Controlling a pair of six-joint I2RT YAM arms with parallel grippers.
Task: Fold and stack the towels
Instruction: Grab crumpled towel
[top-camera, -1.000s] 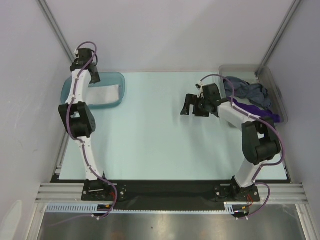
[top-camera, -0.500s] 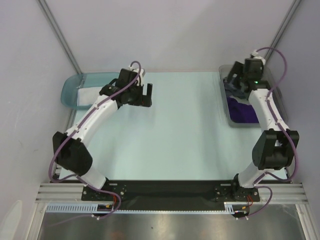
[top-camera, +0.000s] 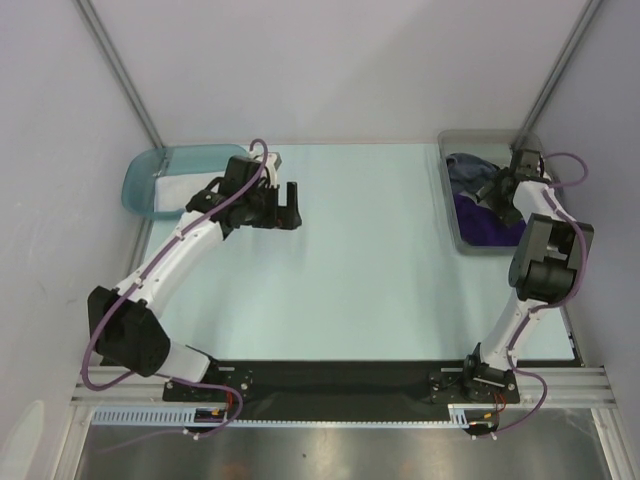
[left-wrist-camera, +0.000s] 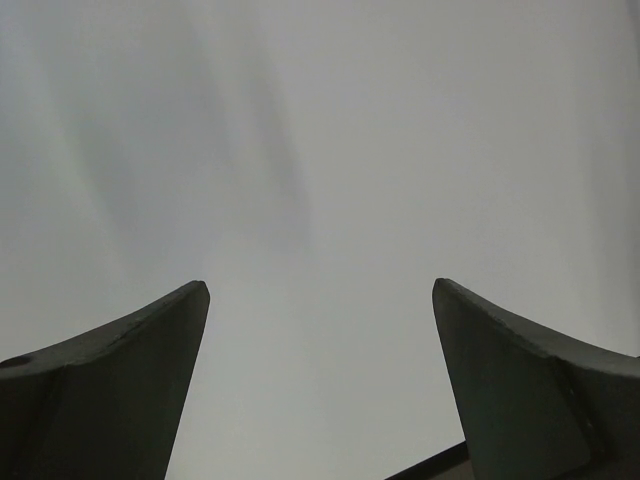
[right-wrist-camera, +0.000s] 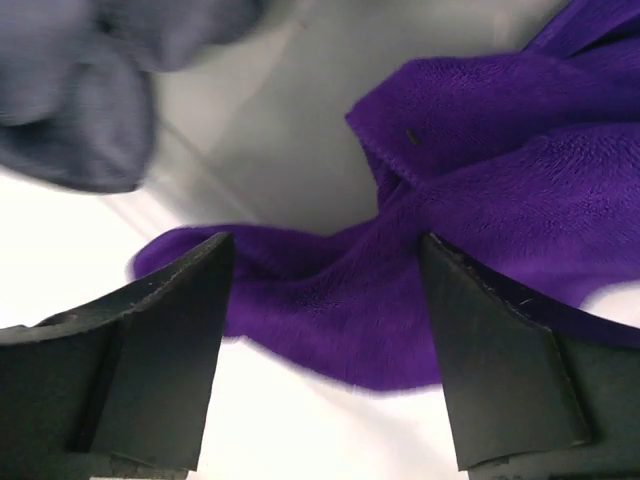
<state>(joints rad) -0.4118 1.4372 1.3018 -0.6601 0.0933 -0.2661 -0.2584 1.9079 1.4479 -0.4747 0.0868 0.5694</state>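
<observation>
Right under the right hand (right-wrist-camera: 325, 240), in the clear grey bin (top-camera: 447, 200): deep purple towel (right-wrist-camera: 480, 200), rumpled and unfolded. Long axis on a slant in the wrist view, from a thin twisted tail beside one fingertip out to a broad bunched mass beyond the other. Plush, fine-looped pile, with one hemmed edge curling over the middle. Just beyond the fingertips, toward the far end of the same bin, grey-blue towel (right-wrist-camera: 70, 100), heaped, blurred, duller in weave.

Right hand parted wide, dark wedge-shaped fingers astride the purple tail, nothing pinched between them. Arm folded steeply: upper link rising from the base at the near edge, black elbow high beside the bin's near end, forearm reaching back, wrist bent down into the bin.

Well away from that hand, across the pale, smooth bench (top-camera: 380, 280), left hand (top-camera: 285, 205) spread to full width and holding nothing. Between its fingers in the wrist view, only plain pale surface. Left arm stretched long: black joint low near the base, white links slanting away from it, wrist level above the bench.

Just behind the left hand's wrist, teal plastic tray (top-camera: 140, 185), translucent, round-cornered, with a pale blue-white towel (top-camera: 180, 187) lying flat inside, partly hidden by the arm.
</observation>
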